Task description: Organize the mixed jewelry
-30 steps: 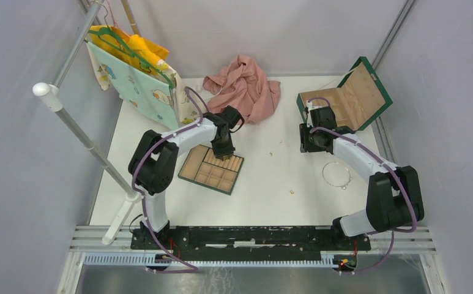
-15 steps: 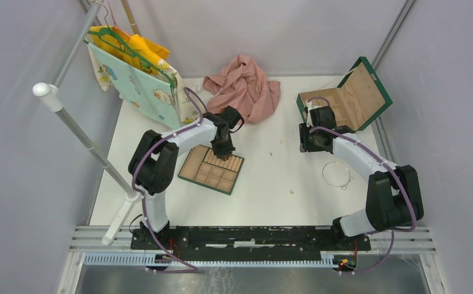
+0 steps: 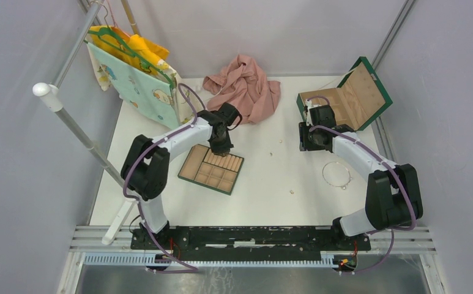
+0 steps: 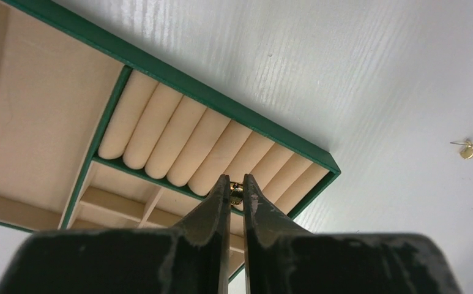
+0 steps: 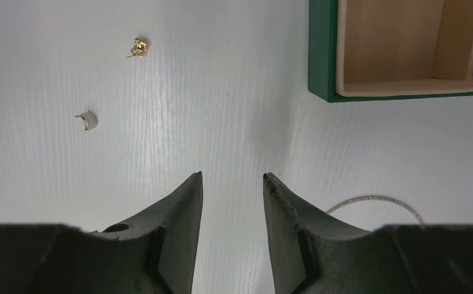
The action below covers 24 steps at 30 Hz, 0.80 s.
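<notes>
The mixed jewelry lies scattered on the white table. My left gripper point(image 4: 236, 187) is shut on one tiny gold piece point(image 4: 236, 193), pinched at the fingertips just above the padded rolls of the tan tray point(image 4: 221, 98). In the top view this gripper point(image 3: 222, 150) hangs over the tray's point(image 3: 204, 176) far edge. Another gold piece point(image 4: 467, 149) rests on the table to the right. My right gripper point(image 5: 232, 177) stands open and empty above bare table. A gold piece point(image 5: 139, 47) and a pale piece point(image 5: 88, 120) lie ahead of it, to its left. The silvery wire loop point(image 3: 336, 174) lies by the right arm.
The open green box point(image 3: 350, 98) sits at the back right, its corner point(image 5: 322, 49) close to the right gripper. A pink cloth point(image 3: 244, 86) lies at the back centre. Clothes on hangers point(image 3: 139, 73) hang from a rail at the left. One small piece point(image 3: 292, 192) lies mid-table.
The left gripper's jaws have closed on the gold piece over the tray's rolls, and the left arm's elbow has swung a little to the left. The right arm has not moved.
</notes>
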Motion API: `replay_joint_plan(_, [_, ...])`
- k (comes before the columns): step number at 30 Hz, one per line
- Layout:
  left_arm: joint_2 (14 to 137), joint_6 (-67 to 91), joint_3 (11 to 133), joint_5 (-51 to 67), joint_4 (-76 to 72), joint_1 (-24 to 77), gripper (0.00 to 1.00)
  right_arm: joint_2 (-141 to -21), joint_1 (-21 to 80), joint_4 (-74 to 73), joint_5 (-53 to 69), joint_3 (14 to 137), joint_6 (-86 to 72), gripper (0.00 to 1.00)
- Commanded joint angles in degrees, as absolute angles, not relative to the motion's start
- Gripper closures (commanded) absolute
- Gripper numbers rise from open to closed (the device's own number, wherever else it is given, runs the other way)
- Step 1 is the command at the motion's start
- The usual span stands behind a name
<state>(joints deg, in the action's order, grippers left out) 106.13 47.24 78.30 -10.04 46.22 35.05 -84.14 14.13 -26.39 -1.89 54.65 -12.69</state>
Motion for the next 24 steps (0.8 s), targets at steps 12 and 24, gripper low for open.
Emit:
replay_joint_plan(12, [94.33, 42.54, 65.77, -13.12, 47.59, 29.93, 0.91, -83.45, 14.06, -24.34, -0.68, 55.46, -13.38, 0.53])
replay_joint_plan(24, [94.59, 43.5, 66.48, -14.16, 46.48, 30.21, 0.63, -80.31, 14.11, -24.2, -1.31, 52.68, -14.28, 0.53])
